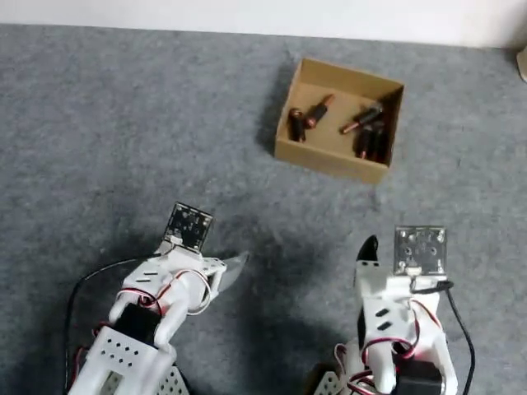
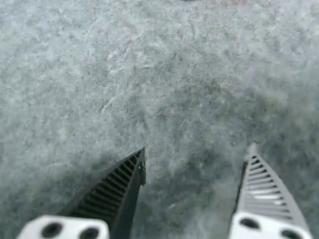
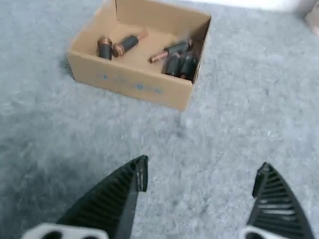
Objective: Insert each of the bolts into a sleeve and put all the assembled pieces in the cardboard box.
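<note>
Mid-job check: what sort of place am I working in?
Probably a small robot test bench: a grey felt mat as work surface, a cardboard box holding assembled bolts, and the left arm and right arm side by side.

On the grey carpet (image 1: 123, 123), the cardboard box (image 1: 329, 159) holds several sleeved bolts (image 1: 315, 113), with the left gripper (image 1: 218, 257) and right gripper (image 1: 383, 253) well apart from it, nearer the lower edge.
</note>
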You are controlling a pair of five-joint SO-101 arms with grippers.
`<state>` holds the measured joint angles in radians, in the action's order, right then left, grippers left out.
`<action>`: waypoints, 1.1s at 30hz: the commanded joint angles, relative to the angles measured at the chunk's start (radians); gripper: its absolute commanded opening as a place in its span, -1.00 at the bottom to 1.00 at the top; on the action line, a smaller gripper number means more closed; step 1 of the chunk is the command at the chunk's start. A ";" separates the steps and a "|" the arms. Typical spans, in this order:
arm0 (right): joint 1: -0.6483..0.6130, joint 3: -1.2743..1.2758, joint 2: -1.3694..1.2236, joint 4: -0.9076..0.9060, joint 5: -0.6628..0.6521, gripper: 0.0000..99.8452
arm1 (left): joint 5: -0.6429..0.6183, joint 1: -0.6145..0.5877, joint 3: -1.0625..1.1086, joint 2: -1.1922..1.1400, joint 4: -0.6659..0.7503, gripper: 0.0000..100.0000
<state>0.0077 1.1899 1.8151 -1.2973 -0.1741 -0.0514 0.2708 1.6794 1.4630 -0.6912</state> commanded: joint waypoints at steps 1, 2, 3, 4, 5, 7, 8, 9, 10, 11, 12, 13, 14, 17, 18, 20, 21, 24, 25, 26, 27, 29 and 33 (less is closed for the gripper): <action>0.007 0.005 0.004 0.038 0.008 -0.38 | 0.068 -0.044 0.027 0.031 0.000 -0.65; 0.007 0.007 0.004 0.036 0.008 -0.38 | 0.106 -0.058 0.027 0.056 0.000 -0.74; 0.007 0.013 0.004 0.036 0.006 -0.38 | 0.135 -0.073 0.027 0.088 -0.003 -0.82; 0.007 0.013 0.004 0.036 0.006 -0.38 | 0.153 -0.084 0.027 0.128 -0.006 -0.89; 0.007 0.015 0.004 0.039 0.006 -0.38 | 0.157 -0.096 0.027 0.171 -0.014 -0.91; 0.007 0.047 0.004 0.041 0.006 -0.38 | 0.153 -0.119 0.024 0.262 -0.097 -0.86; 0.007 0.070 0.004 0.042 0.006 -0.38 | 0.153 -0.125 0.019 0.315 -0.152 -0.81; 0.007 0.091 0.004 0.042 0.009 -0.38 | 0.153 -0.127 0.010 0.360 -0.213 -0.75; 0.007 0.110 0.004 0.044 0.011 -0.38 | 0.153 -0.127 -0.013 0.390 -0.265 -0.69; 0.007 0.131 0.004 0.045 0.012 -0.38 | 0.152 -0.125 -0.038 0.387 -0.315 -0.64; 0.007 0.150 0.004 0.062 0.012 -0.38 | 0.141 -0.125 -0.065 0.371 -0.348 -0.61; 0.007 0.176 0.004 0.076 0.012 -0.38 | 0.123 -0.125 -0.091 0.352 -0.374 -0.60; 0.007 0.197 0.004 0.091 0.012 -0.38 | 0.107 -0.127 -0.114 0.346 -0.388 -0.60; 0.007 0.248 0.004 0.124 0.026 -0.38 | 0.100 -0.124 -0.140 0.355 -0.417 -0.60; 0.007 0.257 0.004 0.133 0.055 -0.38 | 0.100 -0.122 -0.140 0.355 -0.423 -0.61; 0.008 0.266 0.004 0.143 0.106 -0.38 | 0.101 -0.122 -0.122 0.355 -0.422 -0.68; 0.015 0.269 0.004 0.151 0.117 -0.38 | 0.101 -0.122 -0.107 0.355 -0.417 -0.74; 0.045 0.332 0.004 0.191 0.126 -0.38 | 0.101 -0.122 -0.059 0.355 -0.414 -0.89; 0.047 0.378 0.004 0.208 0.126 -0.38 | 0.101 -0.122 -0.038 0.355 -0.414 -0.90; 0.047 0.430 0.004 0.226 0.126 -0.38 | 0.101 -0.122 -0.019 0.355 -0.414 -0.90; 0.048 0.486 0.004 0.252 0.126 -0.38 | 0.101 -0.122 -0.002 0.355 -0.405 -0.90; 0.051 0.578 0.004 0.308 0.120 -0.38 | 0.097 -0.124 0.018 0.355 -0.382 -0.90; 0.044 0.642 0.004 0.326 0.126 -0.38 | 0.097 -0.124 0.018 0.355 -0.384 -0.90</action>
<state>0.0476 1.6686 1.8105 -1.0073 -0.0575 0.0545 0.1557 1.6763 1.8082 -1.0994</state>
